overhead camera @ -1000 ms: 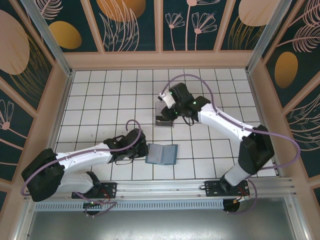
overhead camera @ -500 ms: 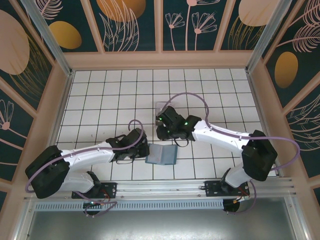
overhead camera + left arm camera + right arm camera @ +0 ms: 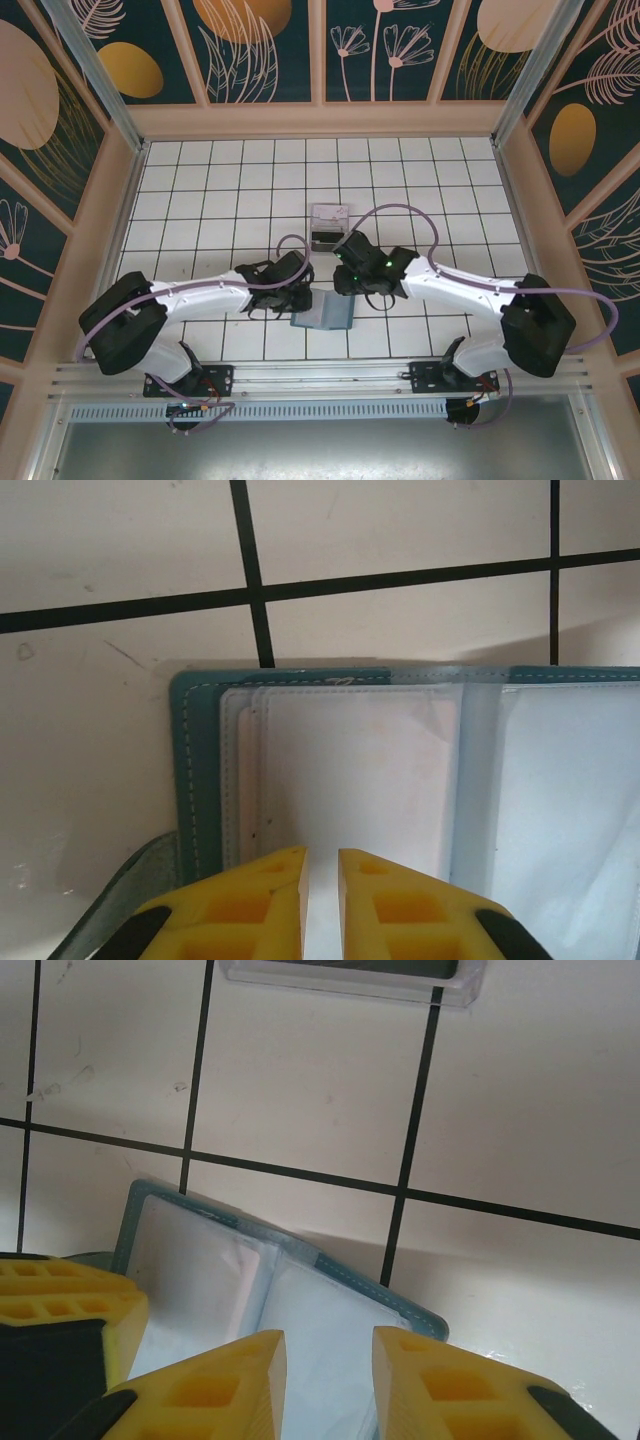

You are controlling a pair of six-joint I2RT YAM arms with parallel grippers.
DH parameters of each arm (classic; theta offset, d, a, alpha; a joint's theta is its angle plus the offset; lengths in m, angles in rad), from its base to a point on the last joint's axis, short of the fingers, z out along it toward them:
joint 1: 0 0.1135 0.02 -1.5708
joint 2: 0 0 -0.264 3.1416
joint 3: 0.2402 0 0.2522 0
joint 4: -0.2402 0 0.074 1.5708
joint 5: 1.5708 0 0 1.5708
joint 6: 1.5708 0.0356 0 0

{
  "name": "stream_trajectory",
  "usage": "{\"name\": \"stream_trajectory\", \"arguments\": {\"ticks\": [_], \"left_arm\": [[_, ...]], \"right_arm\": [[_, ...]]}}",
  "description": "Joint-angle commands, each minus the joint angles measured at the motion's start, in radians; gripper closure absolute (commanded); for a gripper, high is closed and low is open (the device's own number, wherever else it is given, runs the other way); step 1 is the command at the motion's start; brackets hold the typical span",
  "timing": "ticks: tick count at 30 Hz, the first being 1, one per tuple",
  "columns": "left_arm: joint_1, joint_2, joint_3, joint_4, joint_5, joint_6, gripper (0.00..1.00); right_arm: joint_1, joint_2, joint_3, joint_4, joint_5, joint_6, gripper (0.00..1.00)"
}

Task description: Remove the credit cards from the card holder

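The blue-grey card holder [image 3: 327,318] lies open on the tiles in the top view, its far half under both grippers. A pale pinkish-white credit card [image 3: 350,770] sits in a clear sleeve of the left panel of the card holder [image 3: 190,770]. My left gripper [image 3: 320,855] is low over that panel, its jaws a narrow slit apart with nothing between them. My right gripper [image 3: 328,1340] hangs open over the right panel of the card holder [image 3: 300,1305]. From above, the left gripper [image 3: 302,291] and the right gripper [image 3: 346,288] nearly meet. A dark card [image 3: 326,241] lies in the tray.
A clear plastic tray [image 3: 328,226] stands one tile beyond the card holder, and its near edge is the tray [image 3: 350,982] at the top of the right wrist view. White tiled table lies all around. Wooden walls enclose the table on three sides.
The right gripper came from the tray toward me and down to the card holder's right panel. The left gripper slid right onto the left panel and its jaws parted slightly.
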Motion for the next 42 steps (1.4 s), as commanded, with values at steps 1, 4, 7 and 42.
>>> {"name": "stream_trajectory", "arguments": {"ticks": [1, 4, 7, 42], "left_arm": [[-0.012, 0.038, 0.029, -0.065, -0.018, 0.025, 0.84], [-0.015, 0.062, 0.037, -0.071, -0.009, 0.024, 0.84], [-0.02, 0.072, 0.043, -0.072, -0.002, 0.024, 0.84], [-0.088, 0.21, 0.21, 0.153, 0.187, 0.003, 0.84]], "right_arm": [[-0.012, -0.037, -0.027, -0.005, 0.04, 0.029, 0.71], [-0.021, -0.059, -0.044, -0.001, 0.041, 0.03, 0.71], [-0.025, -0.077, -0.062, 0.009, 0.04, 0.035, 0.71], [-0.098, -0.309, -0.329, 0.195, -0.113, 0.167, 0.7]]}}
